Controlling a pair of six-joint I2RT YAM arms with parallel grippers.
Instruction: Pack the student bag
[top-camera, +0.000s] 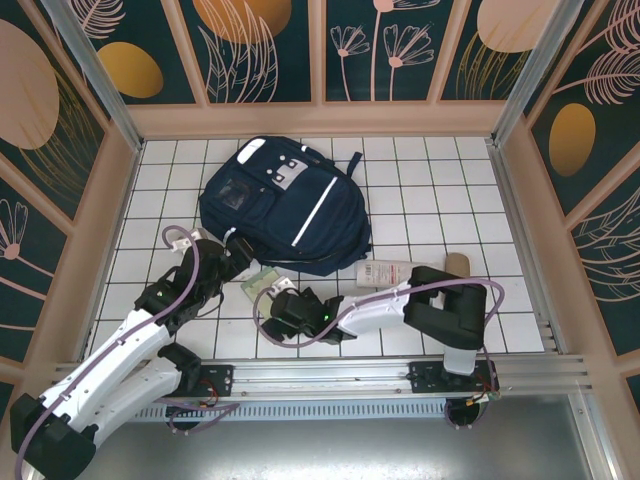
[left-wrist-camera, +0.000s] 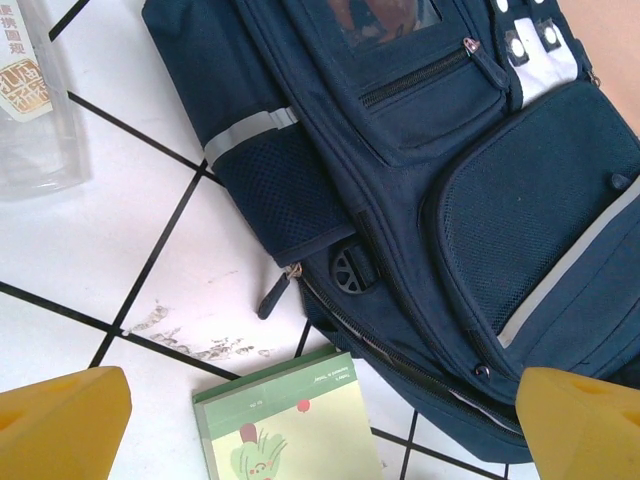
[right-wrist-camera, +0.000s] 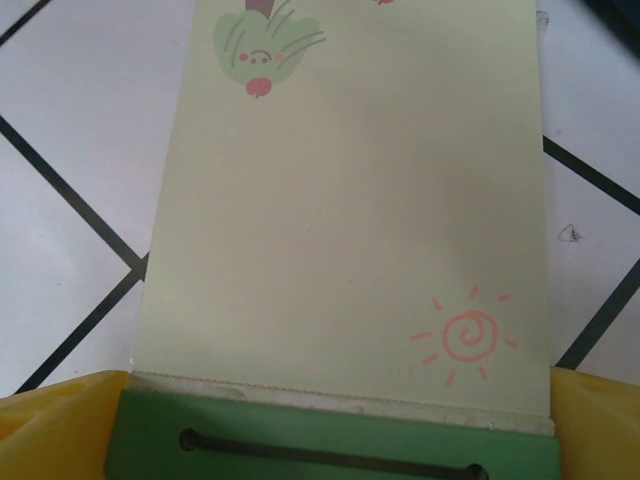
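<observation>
The pale-green paper notepad (right-wrist-camera: 340, 200) is flanked by the wide-open right claw (right-wrist-camera: 330, 425); its bound edge should be gripped squarely before the navy fabric backpack (top-camera: 290, 215) ahead is approached.

student bag (left-wrist-camera: 420, 200) cropped top, right; notepad (left-wrist-camera: 290, 425) cropped bottom

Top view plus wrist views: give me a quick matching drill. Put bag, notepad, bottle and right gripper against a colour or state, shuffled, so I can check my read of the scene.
Things:
1 bag
2 notepad
3 bottle
4 right gripper

Descriptions:
A pale green, with a pink sun drawn on it
B open, straddling the notepad's bound edge
C navy with a white stripe
D white, lying to the right of the notepad

Pairs: 1-C, 2-A, 3-D, 4-B
</observation>
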